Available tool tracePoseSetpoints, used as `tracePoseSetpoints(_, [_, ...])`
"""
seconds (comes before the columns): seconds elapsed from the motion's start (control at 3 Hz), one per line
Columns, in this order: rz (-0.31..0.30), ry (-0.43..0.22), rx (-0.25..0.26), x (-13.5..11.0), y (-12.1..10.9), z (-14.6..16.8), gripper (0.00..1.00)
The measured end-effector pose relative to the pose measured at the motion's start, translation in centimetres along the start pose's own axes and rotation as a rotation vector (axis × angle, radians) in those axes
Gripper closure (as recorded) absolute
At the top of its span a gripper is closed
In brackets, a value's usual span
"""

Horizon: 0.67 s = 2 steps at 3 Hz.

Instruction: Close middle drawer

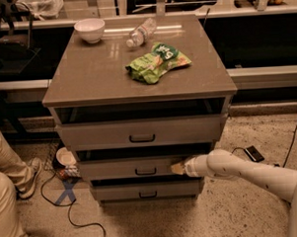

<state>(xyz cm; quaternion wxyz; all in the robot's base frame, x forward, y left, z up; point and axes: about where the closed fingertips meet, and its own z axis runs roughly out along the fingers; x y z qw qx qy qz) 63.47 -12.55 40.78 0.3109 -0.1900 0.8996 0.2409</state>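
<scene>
One gripper (177,167) — touching middle drawer (116,168) front, right side.

on the top (87,78): bowl (90,29) at back left corner, bottle (141,32) behind the bag (157,62). gripper (177,167) at the middle drawer (116,169) front, right of its handle (145,171).

On the cabinet top (87,78) sit three things — white bowl (90,30), toppled plastic bottle (141,32), green snack bag (157,62).
</scene>
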Motion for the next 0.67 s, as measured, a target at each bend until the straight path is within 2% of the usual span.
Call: tracePoseSetpoints(0.67, [0.0,0.0,0.0,0.0,0.0,0.0,1.0])
